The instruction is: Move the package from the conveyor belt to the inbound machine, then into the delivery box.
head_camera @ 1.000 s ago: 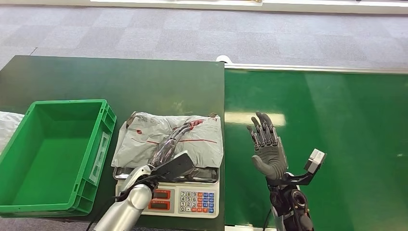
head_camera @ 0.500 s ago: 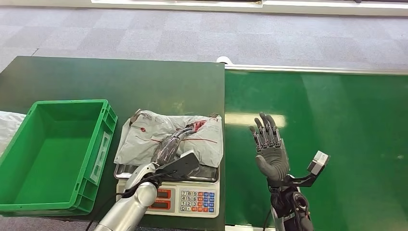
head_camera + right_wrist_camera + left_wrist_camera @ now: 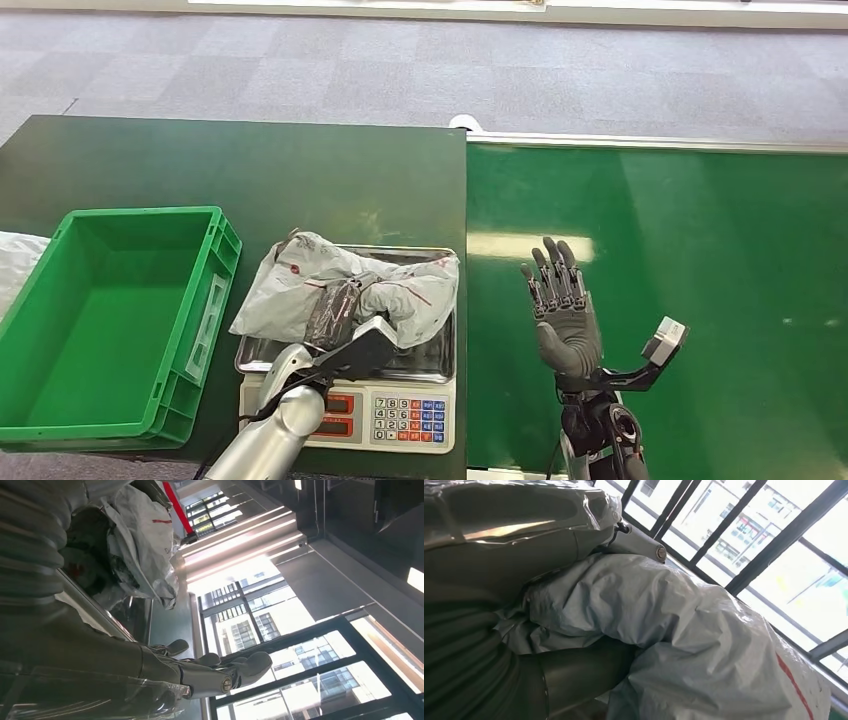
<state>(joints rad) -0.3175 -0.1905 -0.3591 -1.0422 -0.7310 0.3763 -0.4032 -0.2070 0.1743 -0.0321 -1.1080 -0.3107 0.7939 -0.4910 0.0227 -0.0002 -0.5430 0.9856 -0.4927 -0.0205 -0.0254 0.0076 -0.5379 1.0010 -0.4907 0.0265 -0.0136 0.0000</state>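
A crumpled grey plastic package with red markings lies on the steel pan of the weighing scale. My left hand grips its near middle, bunching the film; in the left wrist view the grey package wraps over the thumb. My right hand hangs over the green conveyor belt, fingers straight and apart, holding nothing. The right wrist view shows those spread fingers and the package beyond them. The green delivery box stands left of the scale.
The scale has a keypad and red display facing me. A dark green table carries the scale and the box. A white bag corner pokes out left of the box. Grey carpet lies beyond the table and belt.
My left hand has closed on the package and pulled up on it a little, bunching it and baring part of the scale's pan. The right hand has barely moved.
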